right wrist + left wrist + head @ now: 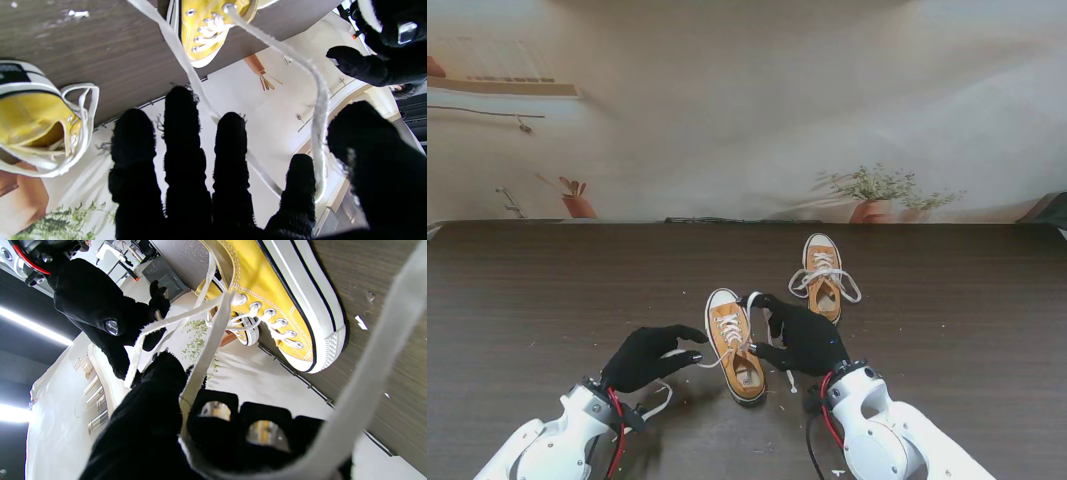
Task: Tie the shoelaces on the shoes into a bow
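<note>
Left hand [649,357], black glove, sits left of the near shoe [734,346], fingers reaching toward it, thumb and index apart at the tips. Left wrist view: white lace [203,363] runs from the top eyelets into the hand and passes between thumb and curled fingers [267,433], a second broad strand loops across close to the lens; looks pinched on the lace, though the contact point is partly hidden. Right hand [802,338] sits just right of the same shoe, turned on its side, fingers pointing left toward the shoe, index tip up by the toe end. Right wrist view: four fingers [185,140] straight and slightly apart, thumb off to the side; one lace strand [313,110] runs down between index finger and thumb, another passes between the middle fingers; cannot tell if it's actually gripped.

Near shoe: yellow canvas, white sole, on dark wood table [537,300] between the two hands, long axis running away from me, toe farther, heel near, tilted slightly left. Laces loose, no bow; one end trails across the table toward the left wrist.

Second shoe [824,276] farther and to the right, apart from the hands, toe away from me, laces [799,284] splayed in loops both sides. Small white scraps on the table near the right wrist. Printed backdrop with potted plants [872,195] behind the table edge
</note>
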You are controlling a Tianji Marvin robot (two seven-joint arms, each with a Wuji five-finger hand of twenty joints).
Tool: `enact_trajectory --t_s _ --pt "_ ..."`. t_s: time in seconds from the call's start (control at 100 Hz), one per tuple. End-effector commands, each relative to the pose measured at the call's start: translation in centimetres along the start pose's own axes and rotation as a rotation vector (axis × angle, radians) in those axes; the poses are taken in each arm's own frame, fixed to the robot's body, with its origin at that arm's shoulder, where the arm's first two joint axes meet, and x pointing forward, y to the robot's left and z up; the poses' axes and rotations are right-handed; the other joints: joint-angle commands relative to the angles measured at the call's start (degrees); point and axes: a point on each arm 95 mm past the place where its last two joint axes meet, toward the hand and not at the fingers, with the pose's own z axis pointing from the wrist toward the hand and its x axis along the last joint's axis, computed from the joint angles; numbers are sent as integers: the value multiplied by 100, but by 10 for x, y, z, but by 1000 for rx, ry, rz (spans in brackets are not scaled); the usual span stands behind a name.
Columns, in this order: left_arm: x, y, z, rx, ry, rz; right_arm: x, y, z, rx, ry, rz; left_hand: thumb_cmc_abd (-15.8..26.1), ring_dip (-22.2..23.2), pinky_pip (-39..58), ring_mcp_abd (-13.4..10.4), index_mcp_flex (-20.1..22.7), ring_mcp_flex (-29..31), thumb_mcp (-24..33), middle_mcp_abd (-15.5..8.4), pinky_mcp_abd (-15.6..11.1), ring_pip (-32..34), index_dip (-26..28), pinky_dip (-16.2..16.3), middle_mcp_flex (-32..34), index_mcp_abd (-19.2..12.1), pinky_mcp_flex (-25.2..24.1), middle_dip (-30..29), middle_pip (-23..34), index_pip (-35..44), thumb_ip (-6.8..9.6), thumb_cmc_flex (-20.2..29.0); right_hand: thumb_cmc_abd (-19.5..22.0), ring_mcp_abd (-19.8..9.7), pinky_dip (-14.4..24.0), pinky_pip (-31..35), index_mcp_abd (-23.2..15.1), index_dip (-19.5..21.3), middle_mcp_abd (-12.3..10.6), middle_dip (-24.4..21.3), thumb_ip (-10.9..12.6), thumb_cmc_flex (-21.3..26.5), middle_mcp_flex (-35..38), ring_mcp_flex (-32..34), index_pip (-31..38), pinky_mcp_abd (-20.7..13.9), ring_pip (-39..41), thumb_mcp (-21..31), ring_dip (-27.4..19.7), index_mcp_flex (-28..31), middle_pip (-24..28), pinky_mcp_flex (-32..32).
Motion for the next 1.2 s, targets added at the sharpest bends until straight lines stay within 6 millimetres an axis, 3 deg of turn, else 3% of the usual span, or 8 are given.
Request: enact_trajectory --t_s 0.0,0.18,0.25,0.41,0.79,0.92,1.04,1.19 --pt "4 -1 1 -6 10 6 -2 -6 1 28 0 -29 155 145 1430 91 -85 135 51 389 -1245 239 97 25 225 82 187 131 232 -49 26 -83 128 42 -206 -313 55 -50 -12 -500 6 74 -247 -195 -61 -97 -548 213 -174 -283 -461 -297" --pt "5 -7 1 17 11 35 -5 -14 1 36 3 73 161 146 1430 89 -69 135 34 374 -1246 241 103 27 226 78 188 131 232 -37 33 -96 -82 -117 -737 -979 289 -113 -86 -1793 1 223 -473 -298 -23 -234 -1803 320 -571 -293 -1356 -759" --pt "6 -12 1 31 9 48 -5 -16 2 50 5 126 149 150 1430 87 -61 137 37 375 -1249 252 106 34 236 78 189 132 235 -29 41 -77 -182 -143 -924 -1242 344 -68 86 -2081 -22 231 -781 -419 88 -284 -2189 235 -717 -283 -1594 -1001" --pt "6 -24 4 71 10 60 -5 -19 4 39 -23 271 141 170 1430 74 -25 136 23 369 -1271 299 130 85 255 53 197 134 243 19 42 -68 -365 -77 -1283 -1558 475 76 270 -2236 -25 323 -881 -379 385 -359 -2699 277 -954 -183 -1725 -1122" --pt "0 -39 23 114 8 -76 -5 -28 13 22 -70 597 134 188 1430 151 5 132 -61 422 -1211 317 169 199 267 6 192 137 237 151 43 20 -531 -68 -2083 -2101 486 206 291 -2471 -32 399 -934 -879 399 -762 -3530 389 -1417 527 -2261 -1979" --pt "1 -40 25 121 16 -90 -7 -32 17 -25 -76 658 129 192 1430 165 19 132 -92 429 -1190 319 177 216 269 8 190 140 238 201 46 46 -644 -162 -2299 -2225 533 328 214 -2608 -21 483 -435 -648 418 -946 -3779 622 -1627 979 -2589 -1920" --pt "5 -41 26 123 29 -88 -3 -34 20 -63 -96 765 139 195 1430 171 15 132 -124 429 -1181 323 176 228 275 -7 190 142 237 235 48 48 -751 -152 -2324 -2147 651 402 32 -2604 19 721 18 -351 479 -854 -3698 842 -1614 1328 -2577 -1728" --pt "12 -46 26 132 48 -79 2 -32 21 -84 -108 818 152 201 1430 169 22 132 -154 424 -1175 331 170 244 284 -31 191 144 237 278 55 65 -853 -133 -2152 -1556 938 506 -124 -2540 100 1120 949 267 484 -583 -3146 1200 -1290 1820 -2372 -1239"
